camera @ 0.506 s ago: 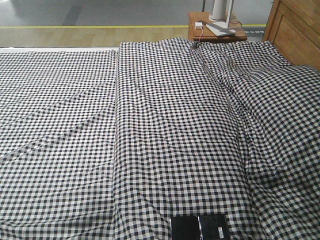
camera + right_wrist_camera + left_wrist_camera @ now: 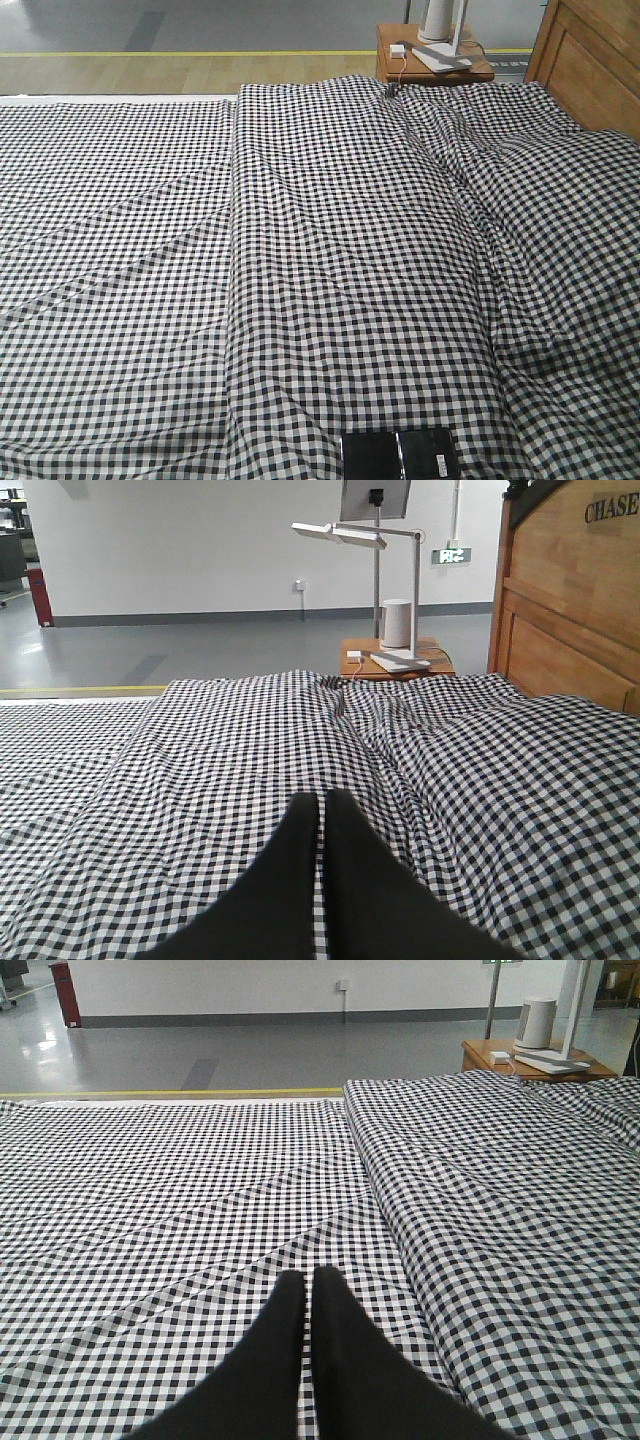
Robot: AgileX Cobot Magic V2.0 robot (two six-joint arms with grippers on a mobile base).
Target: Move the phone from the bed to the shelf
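Two claws: the left claw (image 2: 308,1278) and the right claw (image 2: 322,798) each have their dark fingers pressed together, with only a hairline slit between the tips.
Bed: the bed (image 2: 300,250) and its black-and-white check cover lie just below both claws and stretch ahead of them.
Phone: the phone (image 2: 400,455) lies flat on the cover at the near edge of the front view, glossy black with a centre crease. No claw shows in that view, so its place relative to either claw cannot be told.
Fold: a long raised fold (image 2: 380,1190) runs ahead and right of the left claw.
Headboard: the brown wooden headboard (image 2: 570,610) stands ahead and right of the right claw.
Table: the small reddish table (image 2: 395,652) is far ahead of the right claw, past the bed, and bears a white lamp (image 2: 415,590) and a white cylinder (image 2: 397,623).
Floor: grey floor (image 2: 250,1055) with a yellow line (image 2: 170,1092) lies far ahead of the left claw.
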